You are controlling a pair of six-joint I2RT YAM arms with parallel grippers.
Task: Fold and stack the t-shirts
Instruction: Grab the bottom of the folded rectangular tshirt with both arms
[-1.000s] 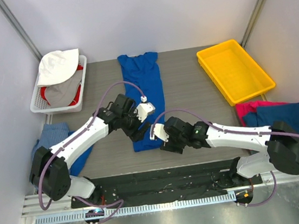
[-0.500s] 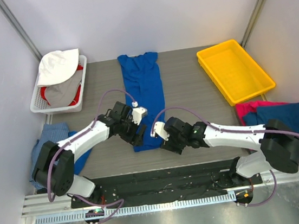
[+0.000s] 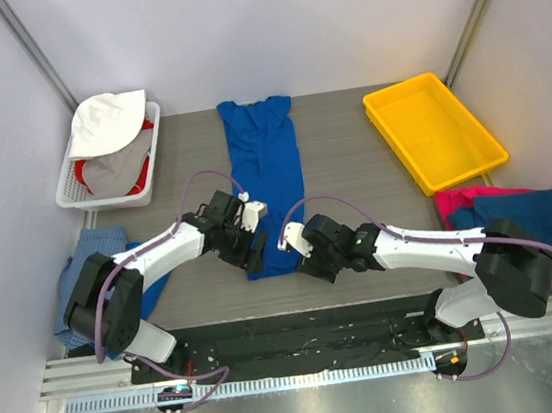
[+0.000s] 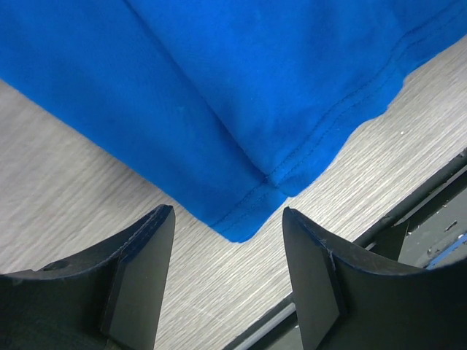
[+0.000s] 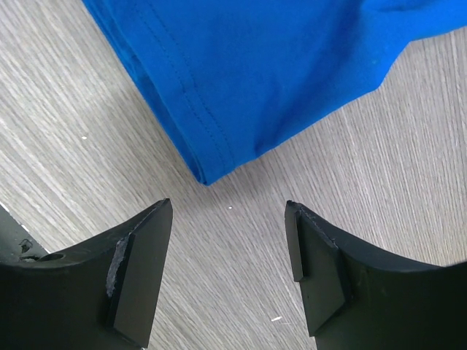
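Top view: royal blue shirt [image 3: 266,162], folded to a long narrow strip, lies mid-tabletop [image 3: 354,182], collar at far edge, hem toward near edge. Left fingers [image 3: 252,252] sit low at hem's near-left corner, right fingers [image 3: 305,263] at its near-right corner. Both arms reach in from near edge, wrists close together. Yellow tray [image 3: 435,131] at far-right corner. White basket [image 3: 66,195] at far-left corner w/ white cloth [image 3: 106,119] and grey cloth [image 3: 115,168] heaped in it. Pink shirt [image 3: 454,201] and dark blue shirt [image 3: 524,218] lie just off right edge; pale blue shirt [image 3: 95,251] off left edge.

Left wrist: left fingers [image 4: 139,277] spread wide, nothing gripped. Shirt [image 4: 255,87] fills upper part. Its doubled hem corner points into the gap betw. the tips, touching neither. Wood-grain tabletop [image 4: 87,189] below, black rail [image 4: 430,240] at lower right.

Right wrist: right fingers [image 5: 321,270] also wide apart, empty. Shirt [image 5: 263,65] corner lies just ahead of the gap, flat on tabletop [image 5: 379,189], clear of both tips.
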